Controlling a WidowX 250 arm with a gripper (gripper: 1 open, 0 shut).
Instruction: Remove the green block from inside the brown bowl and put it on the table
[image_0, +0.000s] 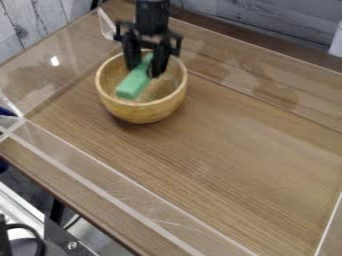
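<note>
Progress — bright green rectangular block (135, 80) clamped in black gripper (144, 68), being lifted out of round tan wooden bowl (142, 106) | remaining — placement on brown wood-grain table (227, 150).

The arm (151, 12) enters the picture at twelve o'clock as a dark, near-black column, narrow and blocky, with little detail visible. Below it a wider black crosspiece spreads toward nine and three o'clock. From this hangs the gripper (147, 66), also black, with slim straight fingers (164, 58) like prongs. Screws, cables and markings are too blurred to make out.
</note>
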